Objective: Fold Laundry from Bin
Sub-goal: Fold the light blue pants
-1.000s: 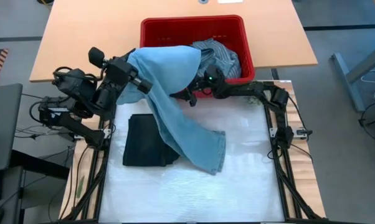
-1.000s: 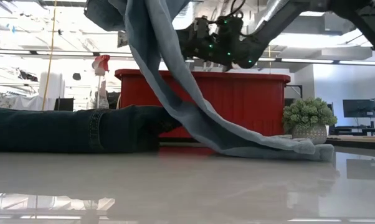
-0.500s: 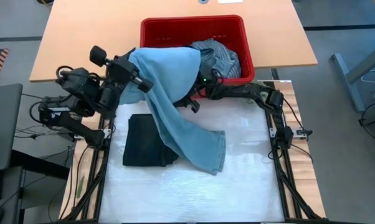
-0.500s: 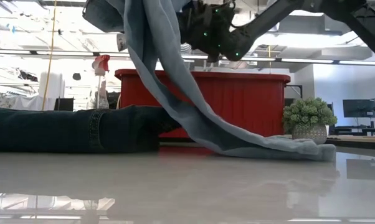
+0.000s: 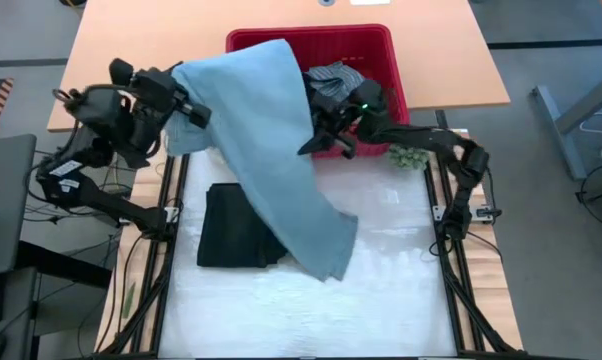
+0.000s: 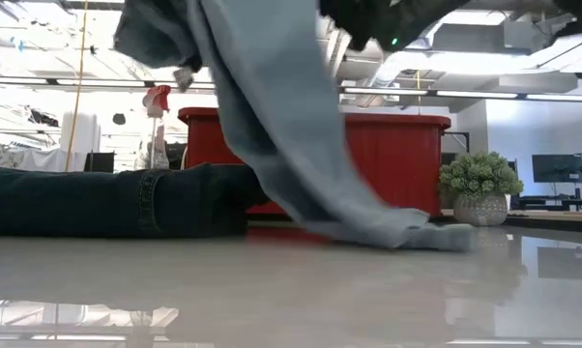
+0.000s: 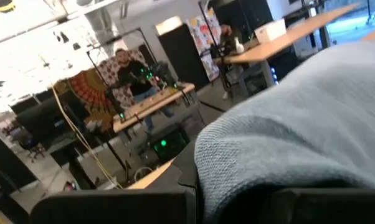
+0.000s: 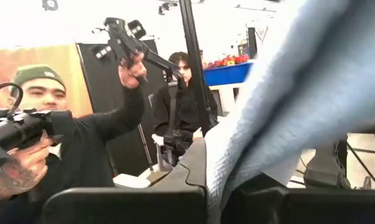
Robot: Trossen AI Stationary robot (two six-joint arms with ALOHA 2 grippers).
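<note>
Light blue denim jeans point(image 5: 281, 140) hang spread between my two grippers in front of the red bin point(image 5: 391, 50). Their lower end point(image 5: 331, 258) lies on the white table. My left gripper point(image 5: 191, 110) is shut on the jeans' upper left part. My right gripper point(image 5: 313, 132) is shut on their upper right edge. A dark navy piece point(image 5: 233, 225) lies folded flat on the table, partly under the jeans. A blue-white striped shirt point(image 5: 333, 76) sits in the bin. My left gripper pinches a bunched edge of the jeans point(image 7: 237, 168) between its two fingers point(image 7: 113, 208), coming in level from the table's left. The cloth drapes away toward the other gripper and hangs below. My right gripper pinches the jeans' edge point(image 8: 220, 167) between its two fingers point(image 8: 125, 208), coming in roughly level from the right. How many layers it has, I cannot tell. The cloth hangs below it, its lower end point(image 6: 426, 235) resting on the table.
A small green potted plant point(image 5: 409, 155) sits by the bin's near right corner. A spray bottle point(image 6: 158, 106) shows beyond the dark piece. People stand in the room behind. The near half of the white table point(image 5: 301, 310) holds no garment.
My right gripper has shut on the jeans' right edge and risen. My left gripper has moved toward the table's far left corner. The jeans' upper part has spread wide between them, and the lower end has slid a little to the left on the table.
</note>
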